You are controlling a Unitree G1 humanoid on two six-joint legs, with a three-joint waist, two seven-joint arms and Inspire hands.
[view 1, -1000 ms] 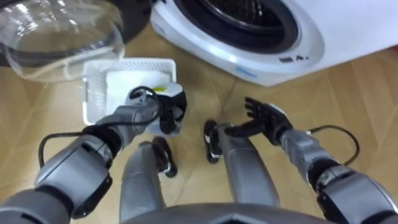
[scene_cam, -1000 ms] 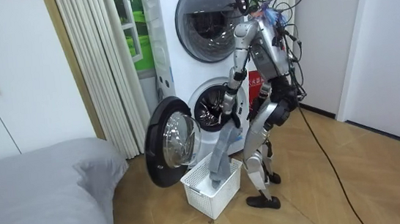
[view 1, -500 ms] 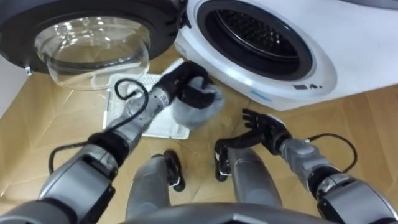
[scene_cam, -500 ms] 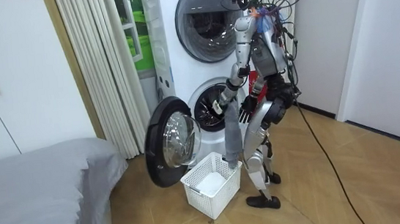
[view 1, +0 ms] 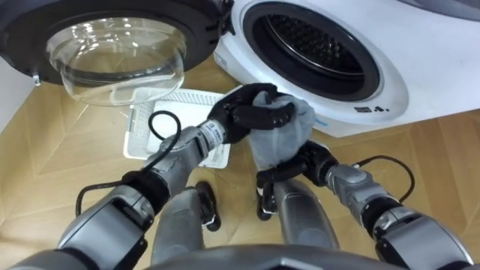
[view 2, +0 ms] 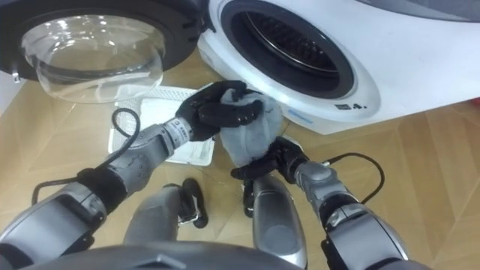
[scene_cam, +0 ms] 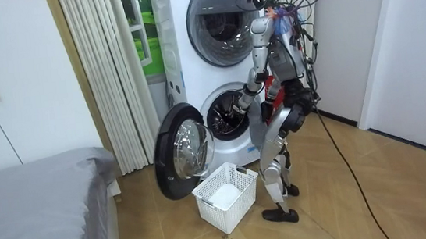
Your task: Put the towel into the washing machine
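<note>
My left hand [view 1: 244, 116] is shut on a bunched grey towel [view 1: 283, 131], held just below the front rim of the lower washing machine's open drum [view 1: 311, 45]. In the right eye view the same left hand [view 2: 221, 109] grips the towel [view 2: 251, 135] from above. My right hand [view 1: 311, 161] sits right under the towel's hanging end, its fingers relaxed and touching the cloth. The room view has me standing upright in front of the lower machine [scene_cam: 228, 114], both arms reaching toward its opening.
The machine's round door [view 1: 112, 37] is swung open to the left. A white plastic basket [view 1: 142, 139] stands on the wooden floor below it, left of my legs. A second machine [scene_cam: 218, 13] is stacked above. A grey bed [scene_cam: 33, 200] is at the room view's left.
My left hand has lifted the towel out of the basket and carried it right, toward the drum opening. My right hand has moved in under the towel.
</note>
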